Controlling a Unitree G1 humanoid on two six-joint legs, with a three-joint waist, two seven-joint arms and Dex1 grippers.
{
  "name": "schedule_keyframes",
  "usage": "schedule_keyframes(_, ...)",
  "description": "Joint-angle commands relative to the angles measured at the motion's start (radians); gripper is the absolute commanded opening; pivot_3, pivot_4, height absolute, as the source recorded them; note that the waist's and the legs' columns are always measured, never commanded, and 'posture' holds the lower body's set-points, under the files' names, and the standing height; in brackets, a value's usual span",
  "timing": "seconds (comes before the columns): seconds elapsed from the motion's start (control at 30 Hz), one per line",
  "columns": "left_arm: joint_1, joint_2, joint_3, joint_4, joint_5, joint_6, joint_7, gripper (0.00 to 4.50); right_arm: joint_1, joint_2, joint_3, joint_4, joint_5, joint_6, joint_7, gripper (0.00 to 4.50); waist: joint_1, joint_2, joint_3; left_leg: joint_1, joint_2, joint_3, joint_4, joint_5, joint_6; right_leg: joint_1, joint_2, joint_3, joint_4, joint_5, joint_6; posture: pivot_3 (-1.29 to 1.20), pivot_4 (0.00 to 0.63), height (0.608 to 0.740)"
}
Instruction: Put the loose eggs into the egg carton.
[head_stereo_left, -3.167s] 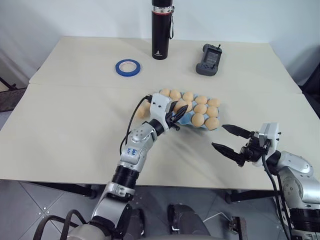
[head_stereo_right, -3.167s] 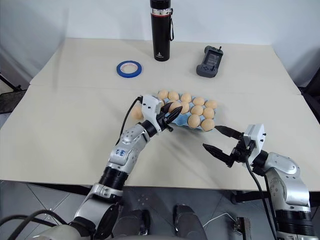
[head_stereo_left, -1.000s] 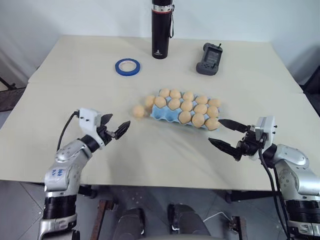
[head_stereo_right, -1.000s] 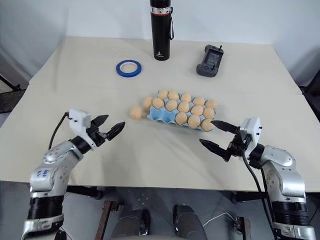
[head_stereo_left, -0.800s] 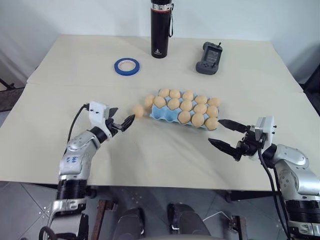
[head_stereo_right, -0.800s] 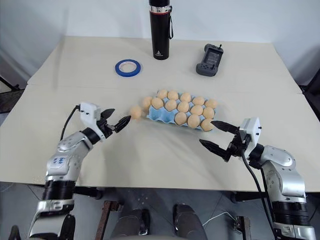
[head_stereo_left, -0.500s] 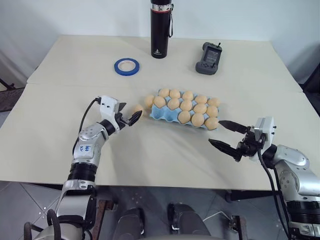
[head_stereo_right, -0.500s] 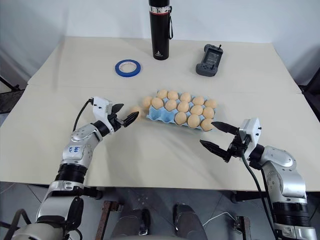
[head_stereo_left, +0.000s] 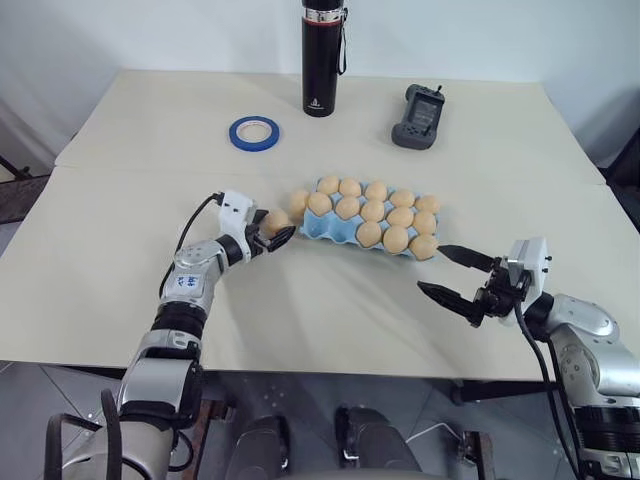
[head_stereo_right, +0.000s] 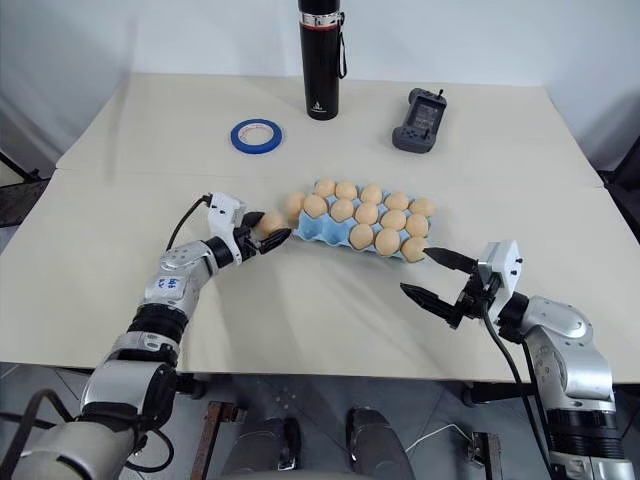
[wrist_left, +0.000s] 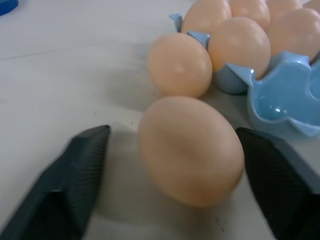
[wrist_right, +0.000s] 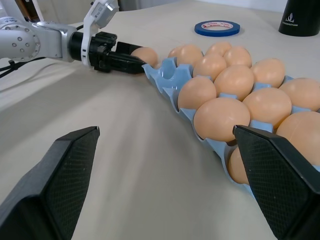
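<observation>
The left end effector (wrist_left: 170, 185) is reaching along the worktop (head_stereo_left: 130, 270) with its two black fingers spread, one on each side of a loose egg (wrist_left: 190, 150) without touching it. That egg is lying on the worktop just off the left end of the light blue egg carton (head_stereo_left: 322, 229). A second loose egg (wrist_left: 180, 65) is sitting beyond it, tight against the carton's corner.

To do this step well, the fingers should be closing slowly and evenly on the nearer egg's widest part, so it is not squirting forward into its neighbour. A light squeeze looks safest, since the shell is smooth and brittle. An empty cup (wrist_left: 280, 107) is waiting at the carton's near-left corner, so the lift probably needs to be only high enough to clear the moulded rim.

The cup next to it in the near row is empty too, and the rest of the carton is looking full of eggs.

Further right, the right end effector (head_stereo_left: 452, 274) is hovering over the worktop near the carton's right end, its fingers spread wide and gripping nothing.

As for writing, the black bottle (head_stereo_left: 324, 55) at the back is carrying a small pale logo near its base, too small to read, and the blue tape roll (wrist_right: 217, 27) is showing faint print on its inner ring that cannot be made out.
</observation>
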Motion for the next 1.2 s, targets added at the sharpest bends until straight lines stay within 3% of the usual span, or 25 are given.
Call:
schedule_keyframes(0.03, -0.036, -0.005, 0.005, 0.024, 0.011, -0.043, -0.007, 2.86, 0.012, -0.012, -0.035, -0.038, 0.009, -0.018, -0.008, 4.50, 0.000, 0.000, 0.000, 0.000, 0.000, 0.000, 0.000, 0.000, 0.000, 0.000, 0.000, 0.000, 0.000, 0.000, 0.000, 0.00, 0.150, 0.740)
schedule_keyframes(0.13, -0.042, -0.002, 0.008, 0.032, 0.015, -0.052, -0.011, 2.08, 0.020, -0.013, -0.040, -0.041, 0.008, -0.020, -0.012, 4.50, 0.000, 0.000, 0.000, 0.000, 0.000, 0.000, 0.000, 0.000, 0.000, 0.000, 0.000, 0.000, 0.000, 0.000, 0.000, 0.00, 0.150, 0.740)
schedule_keyframes(0.27, -0.020, 0.020, 0.007, -0.059, 0.008, -0.019, -0.037, 2.03, 0.032, -0.015, -0.047, -0.048, 0.012, -0.024, -0.018, 4.50, 0.000, 0.000, 0.000, 0.000, 0.000, 0.000, 0.000, 0.000, 0.000, 0.000, 0.000, 0.000, 0.001, 0.000, 0.000, 0.00, 0.150, 0.740)
schedule_keyframes(0.43, 0.028, 0.044, -0.006, -0.345, -0.053, 0.155, -0.120, 2.03, 0.043, -0.008, -0.058, -0.058, 0.017, -0.026, -0.024, 4.50, 0.000, 0.000, 0.001, 0.000, 0.000, 0.000, 0.000, 0.000, -0.001, 0.000, 0.000, 0.000, 0.001, 0.000, 0.000, 0.00, 0.150, 0.740)
schedule_keyframes(0.6, -0.003, 0.014, -0.006, -0.428, -0.082, 0.238, -0.124, 2.03, 0.046, 0.003, -0.060, -0.064, 0.019, -0.030, -0.024, 4.50, 0.001, 0.000, 0.001, 0.000, 0.000, 0.000, 0.001, 0.001, -0.001, 0.000, 0.000, 0.000, 0.002, 0.000, 0.000, 0.00, 0.150, 0.740)
schedule_keyframes(0.87, -0.110, -0.096, -0.072, -0.253, -0.054, 0.184, -0.198, 2.03, 0.062, 0.038, -0.073, -0.087, 0.036, -0.068, -0.031, 4.50, 0.001, 0.000, 0.001, 0.000, -0.001, 0.000, 0.002, 0.001, 0.000, 0.000, 0.000, 0.001, 0.003, 0.000, 0.001, 0.00, 0.150, 0.740)
schedule_keyframes(1.13, -0.176, -0.136, -0.108, -0.094, -0.009, 0.083, -0.225, 2.03, 0.112, 0.036, -0.085, -0.117, 0.029, -0.076, -0.078, 4.50, -0.001, 0.000, 0.002, 0.001, 0.000, 0.001, 0.002, 0.001, -0.001, 0.000, 0.001, 0.002, 0.003, 0.000, 0.001, 0.00, 0.150, 0.740)
schedule_keyframes(1.2, -0.183, -0.140, -0.107, -0.081, -0.007, 0.079, -0.227, 2.73, 0.124, 0.034, -0.086, -0.122, 0.030, -0.080, -0.084, 4.50, -0.001, 0.000, 0.002, 0.001, 0.000, 0.001, 0.002, 0.001, -0.001, 0.000, 0.001, 0.002, 0.003, 0.000, 0.001, 0.00, 0.150, 0.740)
